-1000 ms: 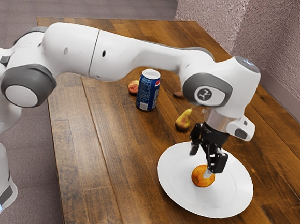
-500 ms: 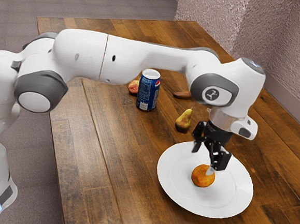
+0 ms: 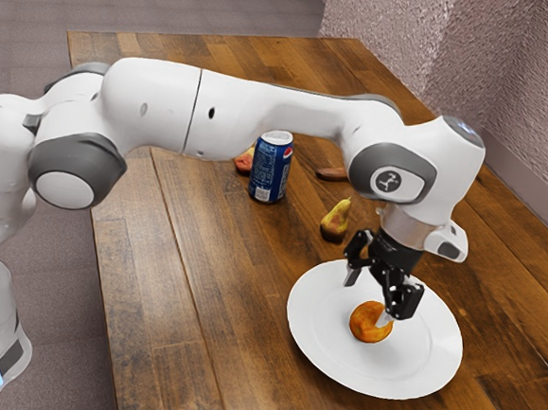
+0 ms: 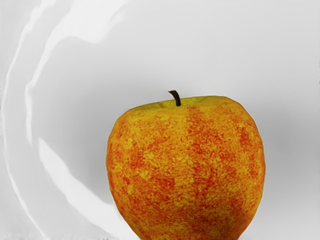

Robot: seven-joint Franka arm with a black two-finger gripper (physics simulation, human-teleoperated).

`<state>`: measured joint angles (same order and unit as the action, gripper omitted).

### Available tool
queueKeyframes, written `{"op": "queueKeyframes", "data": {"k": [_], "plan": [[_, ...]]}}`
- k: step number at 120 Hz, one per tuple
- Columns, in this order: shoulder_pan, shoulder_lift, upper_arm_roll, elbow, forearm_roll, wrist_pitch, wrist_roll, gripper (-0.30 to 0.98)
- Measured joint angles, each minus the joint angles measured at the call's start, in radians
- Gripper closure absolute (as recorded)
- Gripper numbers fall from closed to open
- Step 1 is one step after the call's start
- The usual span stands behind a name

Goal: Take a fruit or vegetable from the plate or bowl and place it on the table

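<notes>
Since the earlier frame, the arm (image 3: 276, 110) has dipped slightly, bringing its gripper (image 3: 368, 299) a little lower over the plate (image 3: 317, 361); plate and apple (image 3: 365, 325) have stayed put. The wooden table (image 3: 149, 300) reaches out around the plate on every side. The plate is broad, white and glossy, so fruit nudged on it may well slide or roll. Above the plate the gripper stands with its fingers spread, one on either side of the apple's upper part, pinching nothing. One pale fingertip overlaps the apple's edge; whether it touches, I cannot tell. The soda can (image 3: 270, 172) stands upright beyond the plate, well apart from it. The apple sits near the plate's middle. I judge it firm, moderately heavy, smooth-skinned and a bit slippery, liable to bruise under a hard squeeze. It is best taken across its widest part, fingers on opposite flanks and well down; pinched too near its narrowing lower end, it could twist or pop free. The pear (image 3: 336, 221) lies just outside the plate, beyond its rim. The thin dark stem (image 4: 175, 98), over the plate with the apple, looks too frail to grip.
</notes>
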<state>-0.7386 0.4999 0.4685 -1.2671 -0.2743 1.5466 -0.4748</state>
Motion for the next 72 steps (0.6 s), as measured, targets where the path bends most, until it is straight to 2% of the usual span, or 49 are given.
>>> {"op": "queueKeyframes", "data": {"k": [40,54,72], "plan": [[0.003,0.006,-0.013,0.005,-0.002,-0.003,-0.098,0.0],[0.068,0.041,-0.081,0.04,0.001,-0.007,-0.12,0.0],[0.076,0.048,-0.098,0.048,0.003,-0.012,-0.143,0.0]]}}
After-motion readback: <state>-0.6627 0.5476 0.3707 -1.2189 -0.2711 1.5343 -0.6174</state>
